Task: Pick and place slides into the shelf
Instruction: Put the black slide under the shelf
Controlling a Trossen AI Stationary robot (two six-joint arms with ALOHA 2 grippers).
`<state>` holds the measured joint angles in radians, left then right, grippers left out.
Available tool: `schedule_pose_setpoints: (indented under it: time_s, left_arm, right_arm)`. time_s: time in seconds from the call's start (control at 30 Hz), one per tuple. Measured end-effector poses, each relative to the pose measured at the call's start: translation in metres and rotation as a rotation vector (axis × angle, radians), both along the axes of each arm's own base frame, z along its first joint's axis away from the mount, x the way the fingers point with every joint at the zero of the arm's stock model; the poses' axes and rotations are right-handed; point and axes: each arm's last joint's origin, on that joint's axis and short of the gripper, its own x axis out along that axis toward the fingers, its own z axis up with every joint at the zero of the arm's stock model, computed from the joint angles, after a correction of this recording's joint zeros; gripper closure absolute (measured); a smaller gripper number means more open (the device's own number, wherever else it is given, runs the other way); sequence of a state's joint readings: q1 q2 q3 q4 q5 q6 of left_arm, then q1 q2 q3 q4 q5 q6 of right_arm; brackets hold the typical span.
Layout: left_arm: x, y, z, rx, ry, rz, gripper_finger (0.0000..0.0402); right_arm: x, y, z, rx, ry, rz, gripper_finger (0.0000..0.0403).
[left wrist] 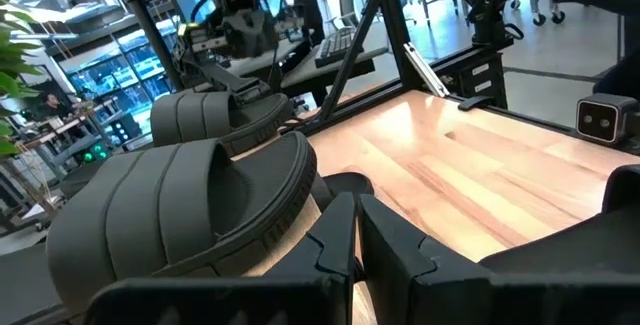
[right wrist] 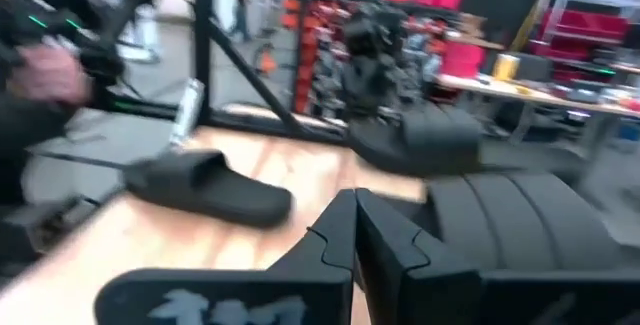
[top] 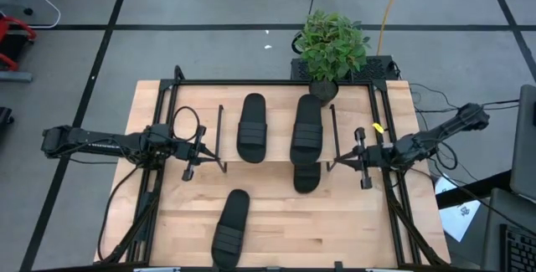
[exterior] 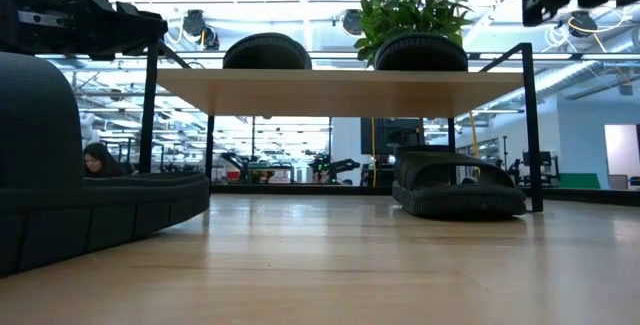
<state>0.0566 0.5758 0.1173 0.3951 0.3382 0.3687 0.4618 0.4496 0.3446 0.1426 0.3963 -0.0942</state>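
Note:
The shelf (top: 276,151) stands mid-table, a light board on a black wire frame. Two black slides (top: 251,127) (top: 307,127) lie side by side on its board. A third slide (top: 306,177) rests on the tabletop under the board, its near end sticking out. A fourth slide (top: 230,228) lies on the table near the front edge. My left gripper (top: 216,160) hangs shut and level just left of the shelf. My right gripper (top: 339,160) hangs shut and level just right of it. Neither holds anything.
A potted plant (top: 332,46) stands behind the shelf at the table's far edge. Black rails (top: 392,188) run along the table's sides. Bare wood lies right of the front slide (top: 335,222). A person (exterior: 98,160) sits in the room beyond.

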Motion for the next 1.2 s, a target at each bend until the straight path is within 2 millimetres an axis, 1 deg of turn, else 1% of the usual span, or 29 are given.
schedule_pose_setpoints:
  time_s: [0.17,0.27,0.3,0.43,0.53,0.6,0.77,0.97,1.1,1.2]
  left_arm:
    - [0.000,0.000,0.000,0.001,-0.004,0.000,0.0376]
    - [0.000,0.000,0.000,0.003,-0.005,0.000,0.0376]
    - [0.000,0.000,0.000,0.004,-0.006,0.000,0.0376]
    - [0.000,0.000,0.001,0.016,-0.016,-0.001,0.0376]
    - [0.000,0.000,0.002,0.021,-0.024,0.001,0.0376]
    - [0.000,0.000,0.002,0.021,-0.025,0.001,0.0376]
    - [0.000,0.000,0.002,0.017,-0.023,0.001,0.0376]
    - [0.000,0.000,0.002,0.022,-0.027,0.001,0.0376]
    - [0.000,0.000,0.003,0.006,-0.031,-0.005,0.0376]
    - [-0.001,-0.003,0.003,0.025,-0.042,-0.094,0.0376]
  right_arm:
    - [-0.006,-0.007,-0.014,-0.027,-0.018,-0.042,0.0403]
    - [-0.011,-0.013,-0.016,-0.027,-0.042,-0.070,0.0403]
    - [-0.013,-0.015,-0.014,-0.021,-0.055,-0.056,0.0403]
    - [-0.022,-0.015,-0.009,0.025,-0.114,0.125,0.0403]
    - [-0.026,-0.013,-0.012,0.083,-0.079,0.254,0.0403]
    - [-0.026,-0.011,-0.014,0.140,-0.053,0.303,0.0403]
    - [-0.021,-0.006,-0.035,0.172,-0.004,0.319,0.0403]
    - [-0.020,-0.003,-0.053,0.174,-0.067,0.339,0.0403]
    - [-0.022,0.000,-0.046,0.170,-0.180,0.399,0.0403]
    - [-0.023,0.002,-0.045,0.173,-0.184,0.441,0.0403]
